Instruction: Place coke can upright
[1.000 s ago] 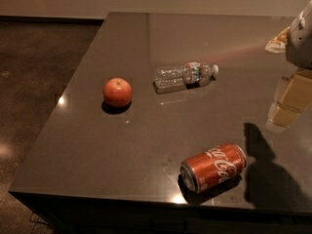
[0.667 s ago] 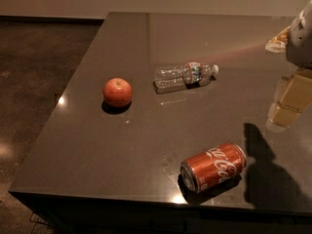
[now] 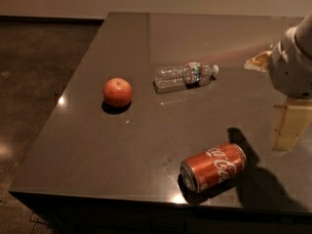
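Three things lie on the dark counter point(image 3: 122, 169), one of each. The single coke can point(image 3: 213, 167) lies on its side near the front edge, right of the middle, its silver end turned toward the front-left corner. One red apple point(image 3: 117, 92) sits toward the left edge. One clear plastic water bottle point(image 3: 185, 75) lies on its side near the middle, cap pointing at the right edge. The one gripper point(image 3: 287, 129) hangs at the right edge, apart from the can; it is open.

Coke can point(image 3: 213, 167) sideways, near hand point(image 3: 291, 127)
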You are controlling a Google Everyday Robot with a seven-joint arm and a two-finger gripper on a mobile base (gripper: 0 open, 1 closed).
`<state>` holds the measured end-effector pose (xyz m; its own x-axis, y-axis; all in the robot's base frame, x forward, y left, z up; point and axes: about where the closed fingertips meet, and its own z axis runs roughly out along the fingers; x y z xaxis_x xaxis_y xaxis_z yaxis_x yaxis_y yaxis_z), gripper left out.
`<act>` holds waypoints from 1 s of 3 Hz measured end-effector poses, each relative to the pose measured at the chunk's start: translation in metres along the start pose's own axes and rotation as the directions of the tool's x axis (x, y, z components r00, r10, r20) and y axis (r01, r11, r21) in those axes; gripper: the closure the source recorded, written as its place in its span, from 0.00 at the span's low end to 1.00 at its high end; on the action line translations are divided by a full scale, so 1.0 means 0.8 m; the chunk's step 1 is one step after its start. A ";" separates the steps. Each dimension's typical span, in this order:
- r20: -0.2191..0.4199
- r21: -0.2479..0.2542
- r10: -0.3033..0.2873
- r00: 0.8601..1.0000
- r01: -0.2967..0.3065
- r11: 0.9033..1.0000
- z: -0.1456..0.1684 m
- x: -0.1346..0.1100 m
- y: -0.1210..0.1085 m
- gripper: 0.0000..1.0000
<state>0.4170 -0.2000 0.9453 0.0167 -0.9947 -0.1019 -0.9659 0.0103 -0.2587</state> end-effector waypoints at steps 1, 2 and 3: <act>-0.005 -0.047 -0.146 0.989 0.146 0.988 0.029 -0.005 0.028 0.00; 0.015 -0.103 -0.246 0.969 0.246 0.964 0.059 -0.016 0.053 0.00; 0.031 -0.139 -0.310 0.950 0.311 0.940 0.084 -0.025 0.072 0.00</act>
<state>0.3786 -0.1726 0.8680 0.3233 -0.9452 -0.0461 -0.9388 -0.3142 -0.1409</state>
